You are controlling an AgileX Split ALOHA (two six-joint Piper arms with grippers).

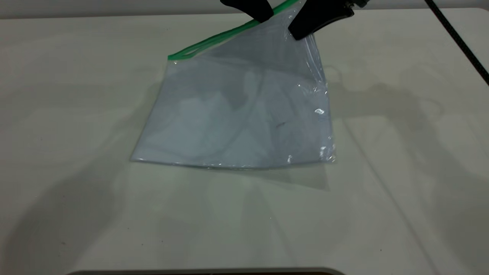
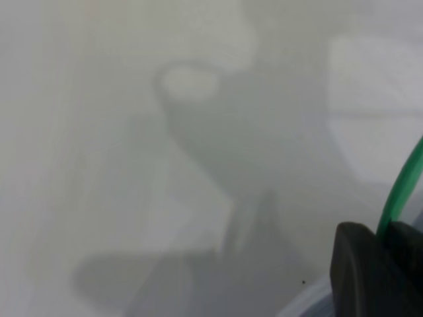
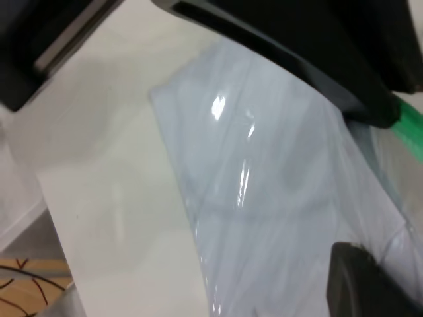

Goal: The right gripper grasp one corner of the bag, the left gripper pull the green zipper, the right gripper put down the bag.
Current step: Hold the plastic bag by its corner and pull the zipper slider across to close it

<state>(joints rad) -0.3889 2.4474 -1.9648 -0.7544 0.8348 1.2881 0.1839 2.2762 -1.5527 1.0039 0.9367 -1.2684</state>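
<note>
The bag [image 1: 237, 114] is a clear pouch with nothing inside. Its near edge hangs above the table at the right end and its far right corner is lifted. My right gripper [image 1: 297, 33] is shut on that raised corner; in the right wrist view the bag [image 3: 264, 185] runs between its black fingers [image 3: 360, 281]. The green zipper [image 1: 214, 40] slopes up along the far edge, its two strips slightly parted near the low end. My left gripper [image 1: 261, 16] is shut on the zipper near its upper end. In the left wrist view the green strip [image 2: 403, 191] enters between the fingers [image 2: 360, 264]. The slider tab is hidden.
The white table [image 1: 76, 133] spreads to all sides of the bag. A black cable [image 1: 458, 38] crosses the far right corner. A dark rounded edge [image 1: 206, 272] shows at the near side.
</note>
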